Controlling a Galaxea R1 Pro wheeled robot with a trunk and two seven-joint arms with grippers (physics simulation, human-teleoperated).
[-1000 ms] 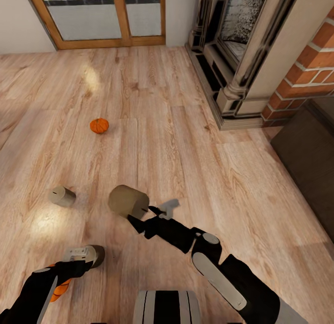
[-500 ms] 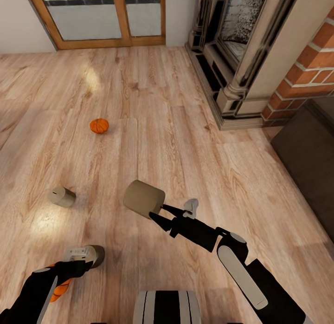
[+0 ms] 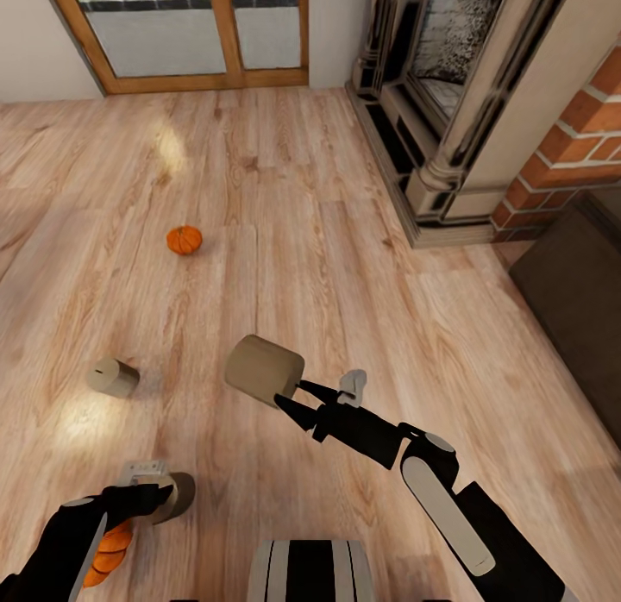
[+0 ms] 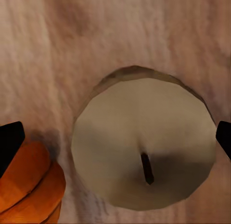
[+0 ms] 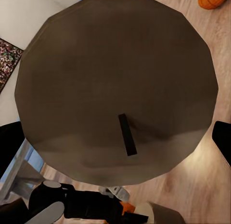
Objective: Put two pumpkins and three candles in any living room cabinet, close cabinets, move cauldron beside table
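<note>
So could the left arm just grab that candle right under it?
Probably yes. The left gripper hangs straight above the standing candle, its fingertips spread to either side and nothing between them. A pumpkin sits close beside the candle and might get nudged.

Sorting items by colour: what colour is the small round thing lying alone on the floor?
Bright orange, the pumpkin; clearest in the head view.
</note>
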